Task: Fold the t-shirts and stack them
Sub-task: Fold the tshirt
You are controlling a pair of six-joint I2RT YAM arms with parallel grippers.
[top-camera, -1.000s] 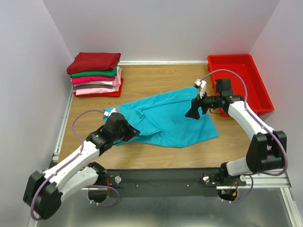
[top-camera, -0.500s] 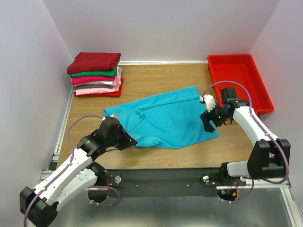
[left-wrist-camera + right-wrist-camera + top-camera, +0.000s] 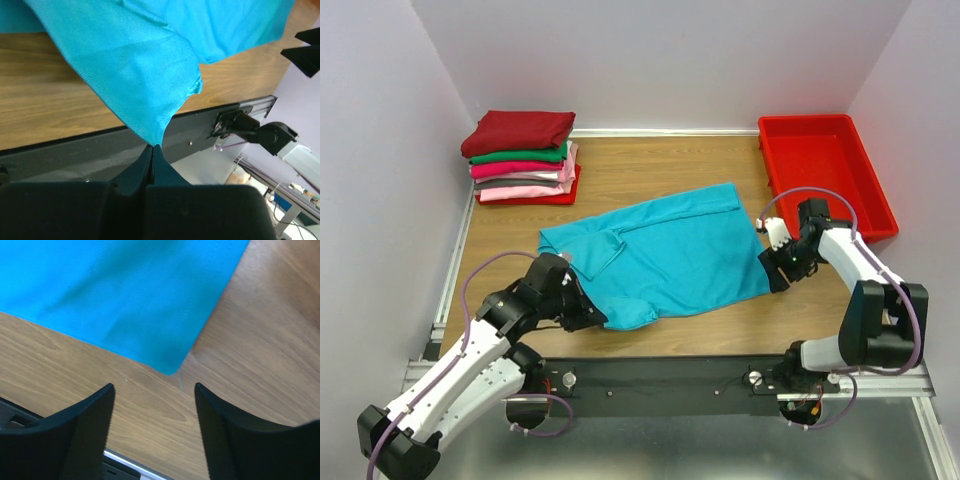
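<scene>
Left pincer (image 3: 152, 148) clamps the teal t-shirt (image 3: 670, 250) by a corner (soft, floppy cloth). Right pincer (image 3: 154, 400), spread apart, hovers over the next corner to grab.

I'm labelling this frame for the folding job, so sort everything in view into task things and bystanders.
Belongs to the job:
- teal t-shirt, spread out, a near corner pinched in the shut left gripper
- stack of folded t-shirts, far left corner
- right gripper, open above the shirt's near right corner

Just lying about:
- red bin, far right
- wooden table
</scene>
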